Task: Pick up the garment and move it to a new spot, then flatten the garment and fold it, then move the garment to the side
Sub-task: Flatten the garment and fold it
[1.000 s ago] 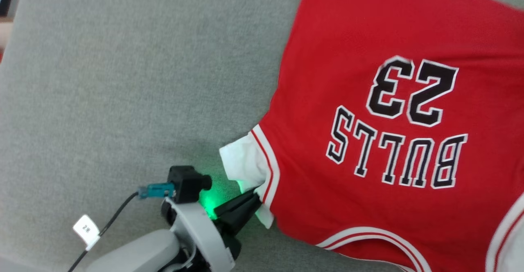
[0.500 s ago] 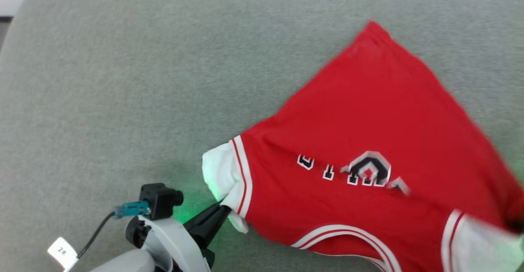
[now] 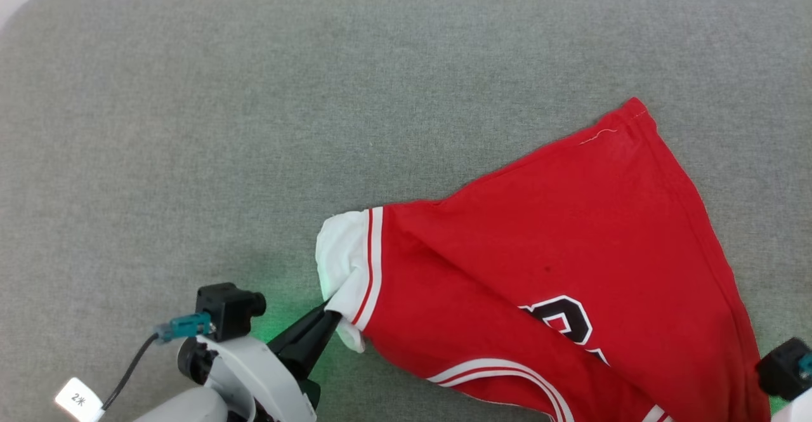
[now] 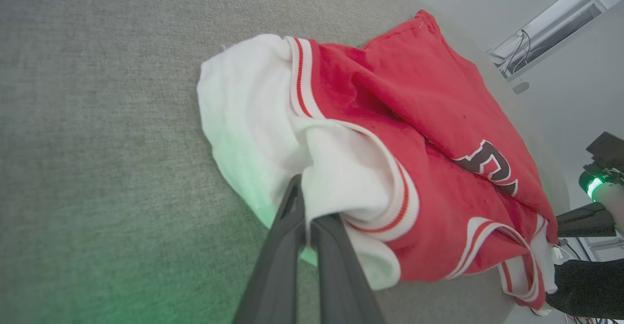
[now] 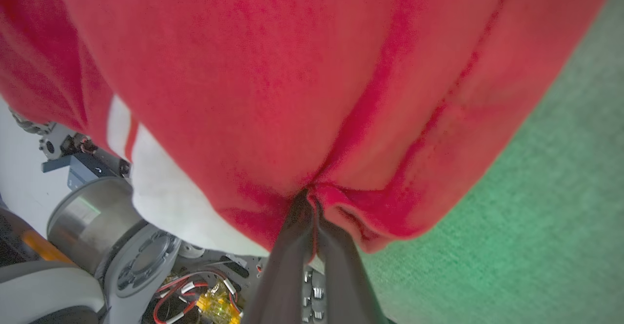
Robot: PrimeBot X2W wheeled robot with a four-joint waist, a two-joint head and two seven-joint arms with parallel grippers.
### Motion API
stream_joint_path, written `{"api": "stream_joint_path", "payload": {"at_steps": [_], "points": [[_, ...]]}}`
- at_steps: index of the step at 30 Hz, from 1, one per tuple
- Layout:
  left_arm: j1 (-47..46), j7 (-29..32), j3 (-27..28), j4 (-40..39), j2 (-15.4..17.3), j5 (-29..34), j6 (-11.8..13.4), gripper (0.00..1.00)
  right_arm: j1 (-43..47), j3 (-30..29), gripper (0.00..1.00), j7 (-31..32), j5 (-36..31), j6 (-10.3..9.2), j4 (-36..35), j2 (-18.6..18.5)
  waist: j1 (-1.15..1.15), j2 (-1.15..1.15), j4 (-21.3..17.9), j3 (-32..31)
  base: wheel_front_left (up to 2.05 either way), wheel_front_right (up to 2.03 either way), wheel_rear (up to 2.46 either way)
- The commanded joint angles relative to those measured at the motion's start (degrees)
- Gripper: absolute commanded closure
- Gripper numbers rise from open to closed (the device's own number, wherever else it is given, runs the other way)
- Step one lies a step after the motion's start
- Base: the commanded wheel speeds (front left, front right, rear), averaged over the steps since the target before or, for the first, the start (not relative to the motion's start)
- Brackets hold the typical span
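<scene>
Grey fabric surface spans head view. Garment lies on its lower right part, red body creased, lettering half hidden in fold. Left gripper pinched tight on white sleeve (green glow on surface beside it). Right gripper clamped on bunched red cloth at opposite side.

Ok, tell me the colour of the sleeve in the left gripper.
White sleeve, with red-and-white striped trim; the left wrist view shows it best.

Head overhead, 2 wrists close, sharing garment.
</scene>
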Motion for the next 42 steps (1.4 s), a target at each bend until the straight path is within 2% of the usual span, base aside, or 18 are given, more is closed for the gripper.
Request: {"api": "stream_joint_path", "payload": {"at_steps": [1,7,10,14,17,20,22,28,34,35,36,37,42], "points": [[0.8,-0.1,0.3,0.0,0.0,0.2,0.3,1.0,-1.0,-1.3,0.0,-1.7,-0.2,-0.11,-0.8,2.0,0.0,0.0,-0.1,-0.2,0.0,0.0,0.0],[2.5,-0.1,1.7,0.0,-0.7,-0.1,-0.2,1.0,0.1,-12.8,0.0,0.4,1.2,-0.1,-8.6,0.2,0.0,0.0,0.1,-1.1,0.0,0.0,0.0],[2.8,-0.1,2.3,-0.2,-1.2,0.5,-0.5,1.0,-2.3,-19.1,0.0,2.9,1.2,-0.11,-13.1,-1.1,0.0,0.0,0.7,-0.9,0.0,0.0,0.0],[2.2,-0.1,2.5,-0.1,-2.0,1.2,-1.1,1.0,-11.3,-20.8,0.0,2.3,-1.8,-0.1,-14.5,0.0,0.0,0.0,1.8,0.0,0.0,0.0,0.0],[0.9,0.0,2.4,0.3,-3.0,1.8,-1.8,1.0,-21.0,-15.8,0.0,-0.4,-6.1,-0.1,-10.2,2.4,0.0,0.0,3.0,1.3,0.0,0.0,0.0],[-0.5,0.2,2.1,0.9,-4.0,2.2,-2.7,1.0,-30.5,-7.5,0.0,-2.5,-11.9,-0.1,-3.5,2.7,0.0,0.0,4.5,2.8,0.0,0.0,0.0],[-1.2,0.2,2.1,1.5,-4.5,2.5,-3.1,1.0,-35.5,-2.0,0.0,-3.1,-13.2,-0.1,2.1,4.1,0.0,0.0,5.3,3.6,0.0,0.0,0.0],[-2.5,0.2,1.7,3.2,-6.3,3.2,-4.1,1.0,-46.1,10.0,0.0,-3.5,-12.5,-0.1,17.4,5.6,0.0,0.0,6.9,5.1,0.0,0.0,0.0],[-2.4,0.1,1.8,4.7,-7.4,3.5,-4.9,1.0,-49.8,19.7,0.01,-2.1,-8.4,-0.09,26.0,6.0,0.0,0.0,7.5,5.5,0.0,0.0,0.0],[-2.4,0.1,1.9,4.9,-7.4,3.5,-5.0,1.0,-50.2,21.0,0.55,-1.9,-7.2,-0.08,26.5,5.8,0.0,0.0,7.4,5.5,0.0,0.0,0.0],[-2.3,0.1,2.1,5.2,-7.4,3.5,-5.1,1.0,-50.7,22.0,0.81,-2.5,-6.4,-0.08,26.6,5.7,0.0,0.0,7.4,5.5,0.0,0.0,0.0],[-2.4,0.0,2.3,5.4,-7.4,3.5,-5.2,1.0,-51.3,22.4,1.0,-3.4,-5.6,-0.08,26.8,5.7,0.0,0.0,7.3,5.4,0.0,0.0,0.0],[-3.0,-0.1,4.4,5.9,-7.5,2.6,-6.2,1.0,-55.3,21.7,1.0,-10.8,-2.3,-0.11,28.4,5.8,0.0,0.0,6.9,4.7,0.0,0.0,0.0]]}}
